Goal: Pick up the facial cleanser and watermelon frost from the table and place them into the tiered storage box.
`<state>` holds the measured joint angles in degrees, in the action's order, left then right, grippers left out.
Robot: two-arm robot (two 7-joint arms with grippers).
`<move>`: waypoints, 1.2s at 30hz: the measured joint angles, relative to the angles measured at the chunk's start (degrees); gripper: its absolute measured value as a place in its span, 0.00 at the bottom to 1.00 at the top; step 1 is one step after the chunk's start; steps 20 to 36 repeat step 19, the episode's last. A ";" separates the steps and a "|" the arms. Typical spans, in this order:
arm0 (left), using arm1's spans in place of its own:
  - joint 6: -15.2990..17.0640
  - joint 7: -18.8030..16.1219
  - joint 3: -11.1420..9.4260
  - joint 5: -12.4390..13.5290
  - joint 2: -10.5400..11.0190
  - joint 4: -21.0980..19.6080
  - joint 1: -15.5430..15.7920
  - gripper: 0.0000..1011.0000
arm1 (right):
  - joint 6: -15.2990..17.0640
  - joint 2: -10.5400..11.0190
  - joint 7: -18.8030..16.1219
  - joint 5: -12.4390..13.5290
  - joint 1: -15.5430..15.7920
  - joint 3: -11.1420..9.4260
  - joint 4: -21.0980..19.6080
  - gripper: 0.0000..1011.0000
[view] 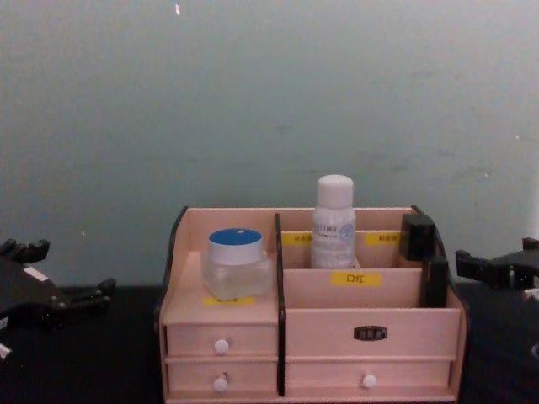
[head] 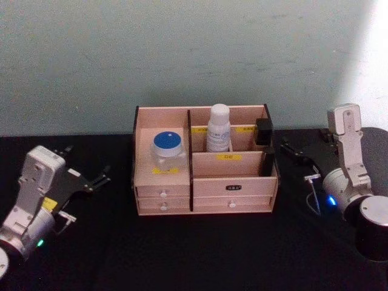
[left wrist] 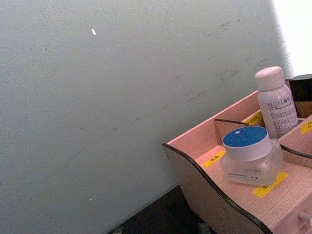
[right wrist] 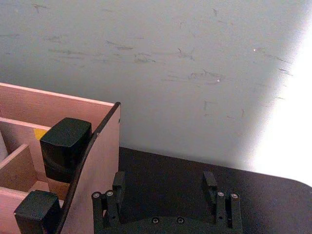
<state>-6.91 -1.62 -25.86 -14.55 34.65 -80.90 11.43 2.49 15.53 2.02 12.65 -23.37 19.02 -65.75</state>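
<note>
Head view: both left gripper (head: 91, 180) and right gripper (head: 295, 151) wide, flanking tiered storage box (head: 205, 188).

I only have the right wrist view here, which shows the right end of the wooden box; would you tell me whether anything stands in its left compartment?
Observer: Yes, a clear jar with a blue lid stands on the left shelf of the tiered storage box, above two small drawers.
Operator: Thank you. Is anything in the back row, beyond the black items I see?
Observer: A white bottle stands upright in the rear compartment just right of the centre divider.
Operator: My right pincer is open beside the box; where is the left one?
Observer: The left pincer sits open over the black table, left of the box and apart from it.
</note>
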 joint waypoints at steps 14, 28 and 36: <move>0.00 0.00 0.00 0.00 0.00 0.00 0.00 0.99 | 0.00 0.00 0.00 0.04 0.00 0.00 0.00 0.99; 0.00 0.00 0.00 0.00 0.00 0.00 0.00 0.99 | 0.00 0.00 0.00 0.04 0.00 0.00 0.00 0.99; 0.00 0.00 0.00 0.00 0.00 0.00 0.00 0.99 | 0.00 0.00 0.00 0.04 0.00 0.00 0.00 0.99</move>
